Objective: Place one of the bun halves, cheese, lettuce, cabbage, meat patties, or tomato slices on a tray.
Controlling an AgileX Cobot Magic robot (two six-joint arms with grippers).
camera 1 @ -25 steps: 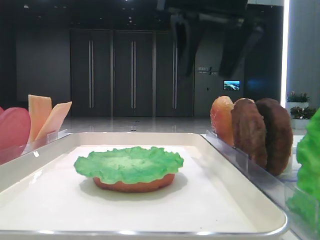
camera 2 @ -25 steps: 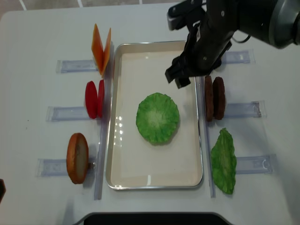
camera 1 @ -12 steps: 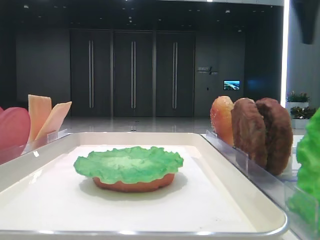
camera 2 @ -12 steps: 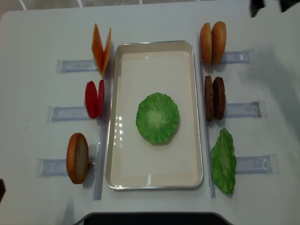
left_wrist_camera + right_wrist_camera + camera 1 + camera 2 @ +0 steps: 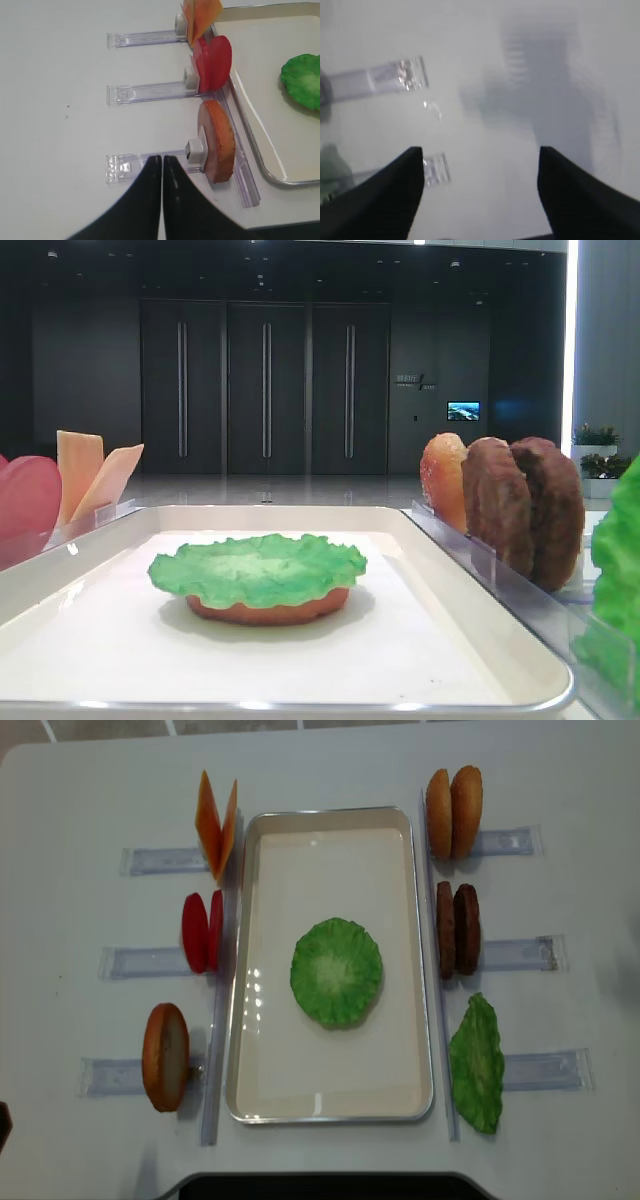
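On the white tray lies a green lettuce leaf on top of a bun half. Right of the tray stand two bun halves, two meat patties and another lettuce leaf. On the left stand cheese, tomato slices and a bun half. Cabbage is out of view. My right gripper is open and holds nothing, above bare table. The left gripper is shut and holds nothing, just left of the bun half. Neither gripper shows in the overhead view.
Clear plastic holders run outward from both long sides of the tray, one per food stack. Two of their ends show in the right wrist view. A dark edge borders the table's near side.
The right arm, which hung over the tray's upper right corner a second ago, has withdrawn out of both exterior views. The lettuce and the other food have not moved.
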